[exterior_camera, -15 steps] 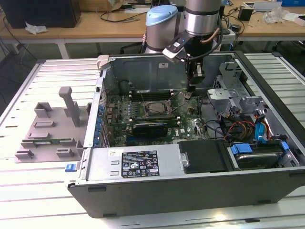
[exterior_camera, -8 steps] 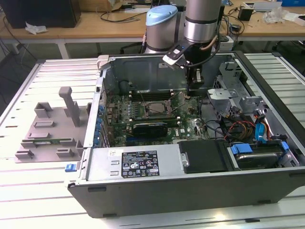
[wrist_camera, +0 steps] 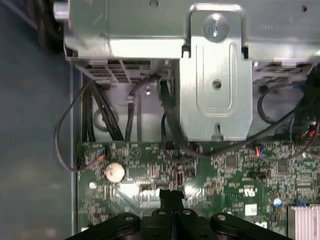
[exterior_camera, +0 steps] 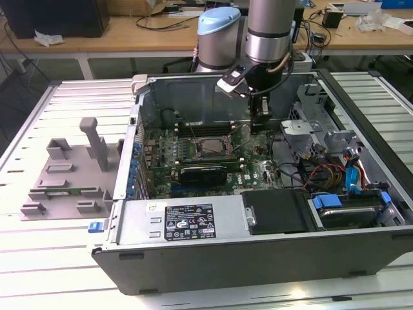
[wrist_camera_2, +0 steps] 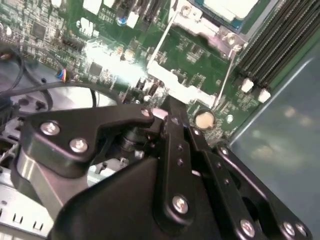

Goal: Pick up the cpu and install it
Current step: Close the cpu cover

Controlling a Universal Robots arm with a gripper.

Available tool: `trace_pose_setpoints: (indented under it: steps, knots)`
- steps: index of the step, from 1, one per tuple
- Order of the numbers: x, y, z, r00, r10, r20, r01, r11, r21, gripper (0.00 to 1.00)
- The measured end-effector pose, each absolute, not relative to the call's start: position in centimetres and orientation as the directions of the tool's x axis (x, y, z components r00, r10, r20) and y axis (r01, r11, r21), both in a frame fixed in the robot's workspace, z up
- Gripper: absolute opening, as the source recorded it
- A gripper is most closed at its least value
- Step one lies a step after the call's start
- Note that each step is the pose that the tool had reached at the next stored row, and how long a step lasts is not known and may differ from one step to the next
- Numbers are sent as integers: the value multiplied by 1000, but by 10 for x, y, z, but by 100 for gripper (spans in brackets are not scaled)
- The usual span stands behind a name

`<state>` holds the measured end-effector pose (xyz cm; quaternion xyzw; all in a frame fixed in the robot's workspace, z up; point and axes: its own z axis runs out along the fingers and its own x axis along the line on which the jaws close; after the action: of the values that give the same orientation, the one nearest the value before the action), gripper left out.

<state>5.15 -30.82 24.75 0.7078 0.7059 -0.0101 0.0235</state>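
Observation:
The cpu is a pale silver-grey square lying flat inside the dark socket frame in the middle of the motherboard; its corner also shows in the second wrist view, behind the silver socket plate. My gripper hangs down into the open computer case, low over the board and just to the exterior view's right of the socket. Its black fingers are pressed together with nothing visible between them. In the second wrist view the gripper hovers over the green board next to the socket's wire levers.
A coin battery sits near the fingertips. A metal drive cage and black cables lie past the board edge. Memory slots, a black expansion card, the power supply and a grey fixture surround the area.

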Motion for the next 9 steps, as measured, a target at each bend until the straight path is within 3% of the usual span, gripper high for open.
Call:
trace_pose_setpoints:
  steps: [9]
  knots:
    - [27,-308,247,4,999,-42,1000,-3,27,11]
